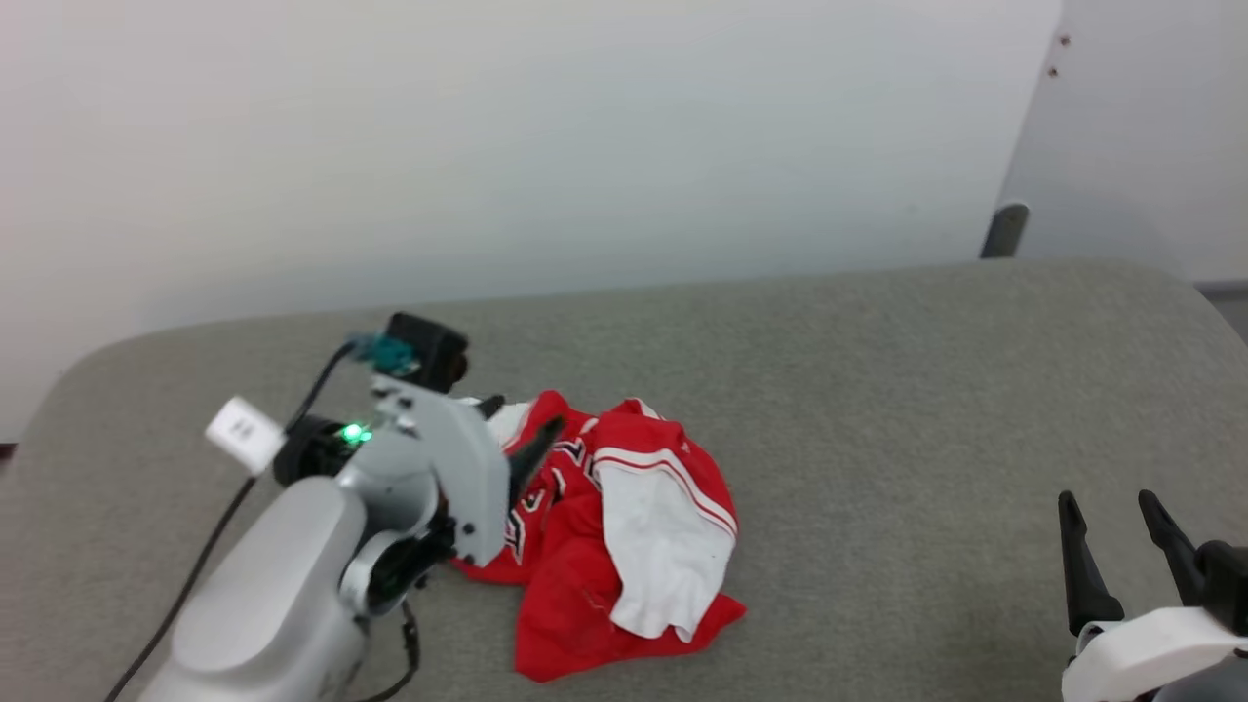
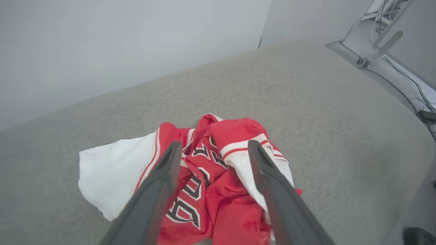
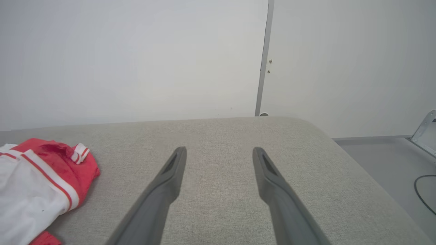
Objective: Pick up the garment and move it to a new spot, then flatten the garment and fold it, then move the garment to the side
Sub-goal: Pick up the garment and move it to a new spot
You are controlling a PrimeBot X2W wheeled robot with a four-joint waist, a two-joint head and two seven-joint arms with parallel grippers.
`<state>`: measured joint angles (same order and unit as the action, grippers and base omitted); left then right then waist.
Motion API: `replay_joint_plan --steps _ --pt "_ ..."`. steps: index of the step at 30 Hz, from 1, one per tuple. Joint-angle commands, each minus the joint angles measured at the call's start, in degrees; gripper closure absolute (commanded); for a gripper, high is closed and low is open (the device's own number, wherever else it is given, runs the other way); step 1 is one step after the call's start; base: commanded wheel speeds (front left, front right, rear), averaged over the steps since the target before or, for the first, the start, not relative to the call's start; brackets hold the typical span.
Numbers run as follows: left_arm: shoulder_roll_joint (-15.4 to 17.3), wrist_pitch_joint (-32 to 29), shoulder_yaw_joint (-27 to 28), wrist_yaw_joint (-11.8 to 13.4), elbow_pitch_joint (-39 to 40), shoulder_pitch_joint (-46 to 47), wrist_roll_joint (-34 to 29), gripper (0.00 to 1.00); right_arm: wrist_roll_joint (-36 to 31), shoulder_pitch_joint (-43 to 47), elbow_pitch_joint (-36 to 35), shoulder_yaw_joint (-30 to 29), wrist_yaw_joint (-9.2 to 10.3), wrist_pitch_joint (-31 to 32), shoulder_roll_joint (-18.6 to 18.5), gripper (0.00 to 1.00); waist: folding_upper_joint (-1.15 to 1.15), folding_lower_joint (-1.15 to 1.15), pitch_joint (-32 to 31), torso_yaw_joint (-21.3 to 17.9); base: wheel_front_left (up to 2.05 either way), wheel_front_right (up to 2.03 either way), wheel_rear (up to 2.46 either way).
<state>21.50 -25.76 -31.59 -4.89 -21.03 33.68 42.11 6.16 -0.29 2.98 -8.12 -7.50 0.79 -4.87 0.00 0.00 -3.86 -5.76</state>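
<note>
The garment [image 1: 624,526], a red jersey with white sleeves and dark lettering, lies crumpled left of centre on the grey padded surface [image 1: 877,390]. My left gripper [image 1: 522,429] hovers at its left edge, open, fingers apart with nothing between them. In the left wrist view the garment [image 2: 211,183] lies bunched just beyond that open left gripper [image 2: 213,148], with one white sleeve spread to the left. My right gripper [image 1: 1107,507] stands open at the lower right, well away from the cloth. The right wrist view has the right gripper [image 3: 219,151] over bare surface and the garment [image 3: 37,183] at far left.
The padded surface ends at a pale wall [image 1: 487,146] behind and rounds off at its right corner [image 1: 1199,292]. A black cable [image 1: 210,546] runs along my left arm. A metal frame with cables [image 2: 385,37] stands past the surface's far end in the left wrist view.
</note>
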Motion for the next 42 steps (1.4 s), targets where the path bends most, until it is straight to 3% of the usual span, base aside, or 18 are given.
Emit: replay_joint_plan --steps 1,13,21,33,42 --pt "0.74 2.62 0.51 -0.45 0.86 -1.57 -0.69 0.0 0.31 1.25 -0.21 0.0 0.01 -0.36 -0.16 0.0 0.0 0.0 -2.2 2.39 0.0 0.0 0.0" --pt "6.24 25.99 5.93 -1.11 2.73 -13.11 -2.75 0.0 1.79 3.57 1.37 0.37 0.01 -4.23 -2.99 0.0 0.0 0.0 -5.6 5.96 0.0 0.0 0.0" --pt "7.83 36.34 8.43 1.64 2.22 -20.53 -4.46 0.0 1.08 4.87 2.49 -2.12 0.01 -5.59 -3.74 0.0 0.0 0.0 -7.24 8.41 0.0 0.0 0.0" --pt "8.9 40.6 13.65 4.78 3.89 -29.3 -4.47 0.0 0.63 7.1 2.12 -3.9 0.02 -6.11 -2.88 0.0 0.0 0.0 -8.55 10.88 0.0 0.0 0.0" --pt "8.63 40.86 15.34 4.91 5.28 -31.56 -4.92 0.0 0.51 7.46 1.53 -4.1 0.01 -5.79 -2.57 0.0 0.0 0.0 -8.53 11.59 0.0 0.0 0.0"
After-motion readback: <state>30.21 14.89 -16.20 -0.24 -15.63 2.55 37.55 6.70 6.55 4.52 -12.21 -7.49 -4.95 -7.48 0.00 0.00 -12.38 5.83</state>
